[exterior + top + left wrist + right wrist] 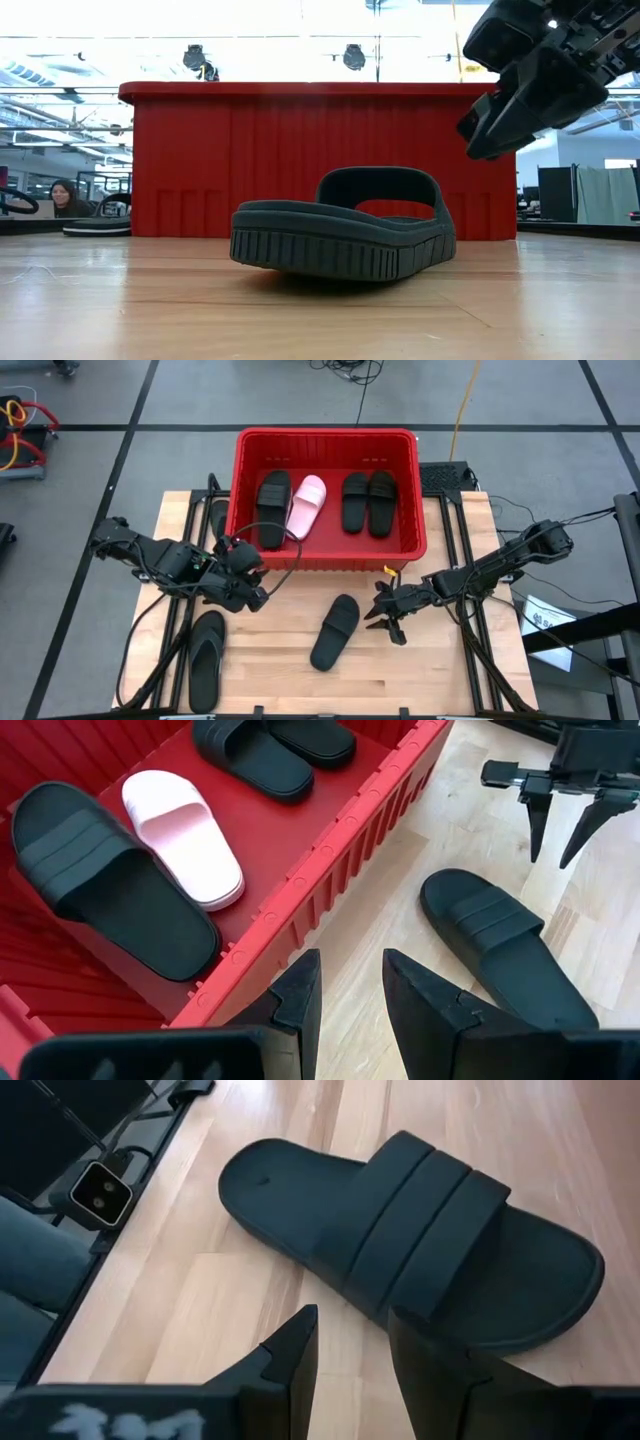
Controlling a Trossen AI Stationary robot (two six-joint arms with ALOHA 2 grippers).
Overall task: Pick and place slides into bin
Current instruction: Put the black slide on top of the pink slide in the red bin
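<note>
A black slide (335,631) lies sole down on the wooden table, in front of the red bin (400,545). In the right wrist view this slide (420,1240) is just beyond the fingertips of my right gripper (350,1345). My right gripper (385,622) hovers open to the right of it, above the table. A black flip-flop (207,658) lies flat at the near left. Inside the bin lie three black slides (273,508) and one pale pink slide (307,506). My left gripper (260,597) stands open above the table by the bin's near wall (330,890), holding nothing.
The bin takes up the table's far middle. A small camera (100,1192) sits at the table's near edge. Bare wood lies between the slide and the flip-flop. A person (62,198) sits in the room beyond the table.
</note>
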